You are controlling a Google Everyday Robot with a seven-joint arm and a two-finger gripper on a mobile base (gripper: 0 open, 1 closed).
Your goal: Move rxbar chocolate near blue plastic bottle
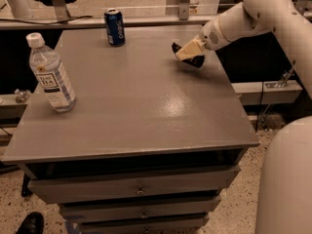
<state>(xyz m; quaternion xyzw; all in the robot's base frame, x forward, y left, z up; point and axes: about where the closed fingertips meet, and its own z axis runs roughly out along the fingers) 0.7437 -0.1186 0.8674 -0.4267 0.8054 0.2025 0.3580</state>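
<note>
The rxbar chocolate [195, 61] is a dark flat bar at the table's far right, largely covered by my gripper. My gripper [188, 51], with cream fingers [191, 48], is shut on the bar and holds it just above the grey tabletop [141, 96]. The blue plastic bottle [50, 74], clear with a white cap and a white label, stands upright near the table's left edge, far to the left of the gripper and the bar.
A blue Pepsi can [114, 27] stands at the back of the table, left of the gripper. My white arm [258, 13] reaches in from the upper right. The table's front holds drawers [136, 189]. A shoe [30, 224] shows on the floor at lower left.
</note>
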